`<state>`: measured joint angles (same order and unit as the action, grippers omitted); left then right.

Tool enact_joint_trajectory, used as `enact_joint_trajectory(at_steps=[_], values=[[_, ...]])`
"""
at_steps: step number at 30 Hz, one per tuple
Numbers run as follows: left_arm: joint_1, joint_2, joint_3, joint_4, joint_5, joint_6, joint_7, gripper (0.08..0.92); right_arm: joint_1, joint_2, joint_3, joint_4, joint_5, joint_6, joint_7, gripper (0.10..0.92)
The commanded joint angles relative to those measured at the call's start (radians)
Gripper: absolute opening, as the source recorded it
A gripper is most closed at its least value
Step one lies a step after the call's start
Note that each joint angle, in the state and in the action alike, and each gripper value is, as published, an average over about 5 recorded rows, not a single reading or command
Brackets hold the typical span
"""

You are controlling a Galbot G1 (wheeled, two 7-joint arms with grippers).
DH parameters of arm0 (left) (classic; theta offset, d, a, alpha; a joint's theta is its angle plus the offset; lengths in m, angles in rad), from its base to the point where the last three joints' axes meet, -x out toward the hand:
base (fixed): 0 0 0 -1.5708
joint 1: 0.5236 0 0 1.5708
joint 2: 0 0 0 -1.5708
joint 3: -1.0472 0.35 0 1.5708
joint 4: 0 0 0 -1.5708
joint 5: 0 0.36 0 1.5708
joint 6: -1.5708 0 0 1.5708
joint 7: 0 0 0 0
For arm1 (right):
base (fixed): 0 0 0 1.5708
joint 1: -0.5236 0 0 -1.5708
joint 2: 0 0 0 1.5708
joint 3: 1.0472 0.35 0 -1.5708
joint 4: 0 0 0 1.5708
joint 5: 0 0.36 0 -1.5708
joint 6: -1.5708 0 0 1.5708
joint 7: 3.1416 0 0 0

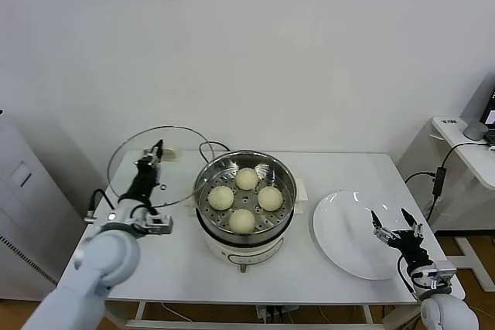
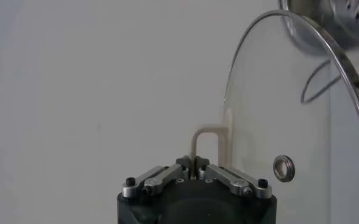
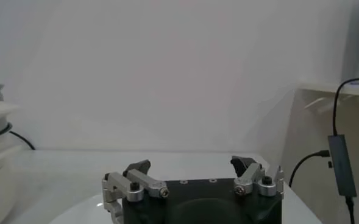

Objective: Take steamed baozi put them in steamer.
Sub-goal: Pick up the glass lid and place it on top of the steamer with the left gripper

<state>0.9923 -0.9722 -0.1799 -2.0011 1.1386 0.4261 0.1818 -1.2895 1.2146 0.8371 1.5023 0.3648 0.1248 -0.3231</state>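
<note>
Soft, even indoor light fills all three views, bright and without hard shadows. The plain white wall reads as a flat, slightly grey field. The shiny round stainless-steel steamer pot carries small highlights along its rim, and the flat white plate shows a faint sheen — no blown-out glare. In the left wrist view the round glass lid shows clear, its metal edge catching a thin bright line. The right wrist view looks a little hazy and low in contrast — the black cord stays sharp.
</note>
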Motion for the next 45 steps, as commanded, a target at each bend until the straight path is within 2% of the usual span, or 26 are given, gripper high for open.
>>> enact_joint_trajectory(at_steps=[1, 7, 18, 45], values=[[-0.037, -0.123, 0.211, -0.069, 0.205, 0.191, 0.096, 0.107, -0.002, -0.002, 0.008, -0.003, 0.0, 0.002, -0.001, 0.823], [-0.041, -0.197, 0.236, -0.04, 0.243, 0.215, 0.107, 0.107, -0.005, -0.002, 0.013, -0.007, 0.0, 0.005, -0.003, 0.823], [-0.063, -0.269, 0.294, 0.018, 0.312, 0.226, 0.105, 0.107, -0.007, 0.003, 0.014, -0.01, 0.0, 0.005, -0.005, 0.823], [-0.125, -0.361, 0.393, 0.191, 0.322, 0.203, 0.061, 0.107, -0.008, 0.009, 0.029, -0.031, 0.003, 0.012, -0.016, 0.823]])
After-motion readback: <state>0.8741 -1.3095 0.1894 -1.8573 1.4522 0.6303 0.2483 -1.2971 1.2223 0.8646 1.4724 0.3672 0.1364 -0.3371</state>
